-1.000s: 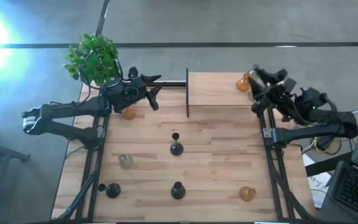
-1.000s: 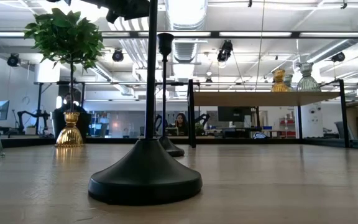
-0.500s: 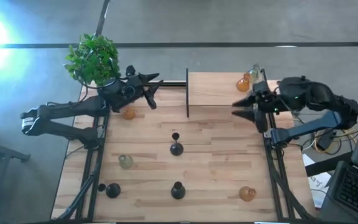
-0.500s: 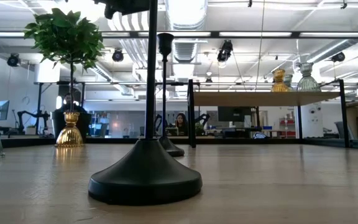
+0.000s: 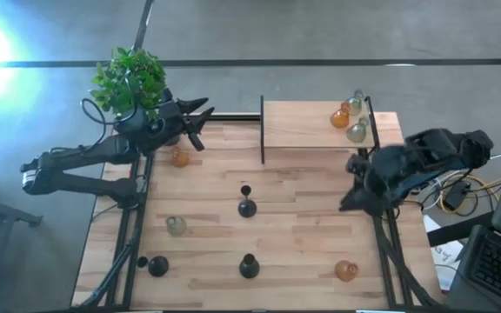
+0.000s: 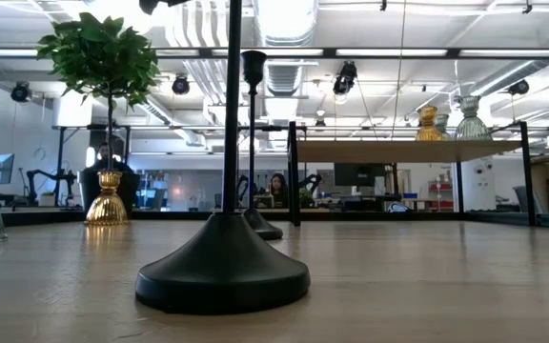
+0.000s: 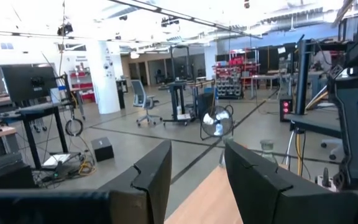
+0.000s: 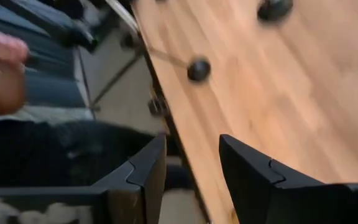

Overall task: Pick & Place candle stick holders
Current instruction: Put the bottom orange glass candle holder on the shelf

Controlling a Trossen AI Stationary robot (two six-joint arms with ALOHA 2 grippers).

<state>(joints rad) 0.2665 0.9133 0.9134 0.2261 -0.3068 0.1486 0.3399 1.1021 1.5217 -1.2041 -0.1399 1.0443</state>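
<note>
Closest to me on the table, an amber holder sits at about 5 o'clock and two black holders stand near 6 and 7. A pale one is at 8 o'clock, and a tall black one stands in the middle.

The right gripper has swung away from the raised shelf at 1 o'clock. It now hangs high over the table's right edge, near 3 o'clock. Three holders stay on the shelf, so I think that drop is done and the arm is off to fetch another. Its fingers are spread apart and hold nothing.

Farther off, the left gripper waits at 11 o'clock by the plant, just past another amber holder. Its fingers are spread too, and empty.
</note>
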